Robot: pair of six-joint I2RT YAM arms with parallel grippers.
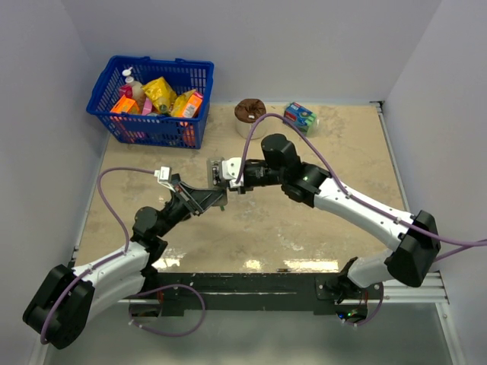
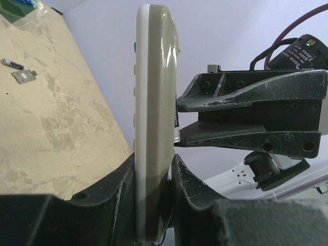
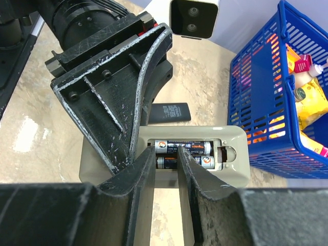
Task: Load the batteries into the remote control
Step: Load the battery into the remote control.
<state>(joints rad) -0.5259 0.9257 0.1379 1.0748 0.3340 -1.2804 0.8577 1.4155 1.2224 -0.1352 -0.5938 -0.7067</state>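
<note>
The remote control (image 3: 236,169) is held off the table with its grey back toward my right wrist camera. Its compartment is open, and two batteries (image 3: 185,147) lie side by side in it. My left gripper (image 2: 154,160) is shut on the remote (image 2: 152,102), which stands edge-on between the jaws. My right gripper (image 3: 166,156) has its fingers a little apart, tips at the lower battery (image 3: 204,162), holding nothing. From above, both grippers (image 1: 213,194) (image 1: 227,181) meet at the remote (image 1: 216,172) mid-table.
A slim black part of my left gripper's arm shows beyond the held remote. A blue basket (image 1: 152,125) of packets stands at the back left. A brown round thing (image 1: 249,111) and a green-blue pack (image 1: 301,116) sit at the back. A small dark stick (image 2: 11,63) and a grey flat piece (image 2: 24,76) lie on the table.
</note>
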